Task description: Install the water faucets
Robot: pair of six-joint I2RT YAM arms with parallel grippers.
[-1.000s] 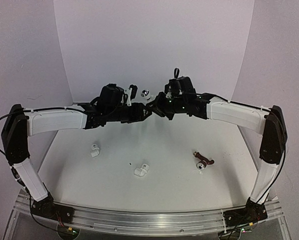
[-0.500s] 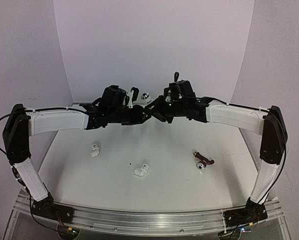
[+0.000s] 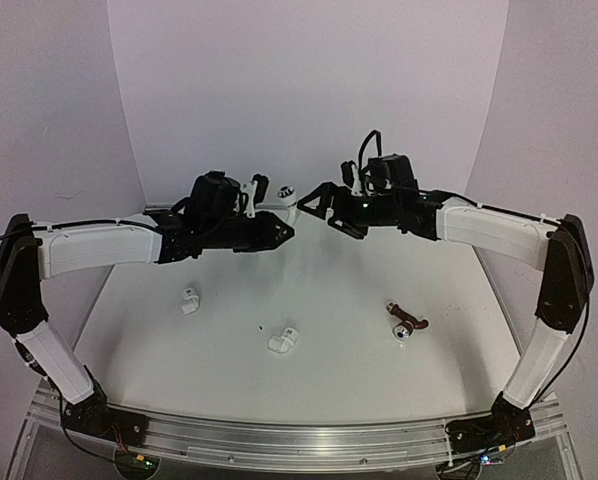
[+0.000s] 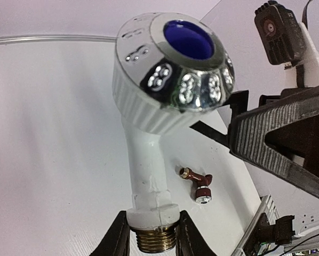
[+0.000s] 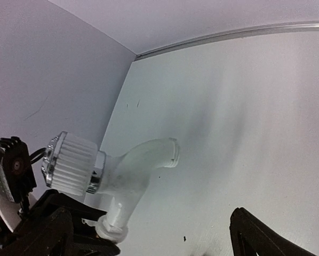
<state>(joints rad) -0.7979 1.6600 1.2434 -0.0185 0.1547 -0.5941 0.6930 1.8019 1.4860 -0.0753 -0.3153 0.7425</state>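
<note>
A white water faucet point(image 3: 280, 206) with a curved spout and a round silvery knob with a blue centre point(image 4: 187, 39) is held up in the air above the back of the table. My left gripper point(image 4: 154, 241) is shut on its base, just above the brass thread point(image 4: 156, 243). My right gripper point(image 3: 315, 198) stands open just right of the knob, touching nothing. In the right wrist view the faucet point(image 5: 135, 173) shows side-on, its spout pointing right. A dark red tap point(image 3: 407, 322) with a brass end lies on the table at the right.
Two short white elbow fittings lie on the white table point(image 3: 349, 380), one at the left point(image 3: 189, 300) and one near the middle front point(image 3: 283, 340). White walls close in the back and both sides. One right finger point(image 4: 279, 136) hangs near the knob in the left wrist view.
My right gripper has opened, let go of the faucet and drawn back to the right. My left gripper has shut on the faucet's base and still holds it, shifted slightly left.
</note>
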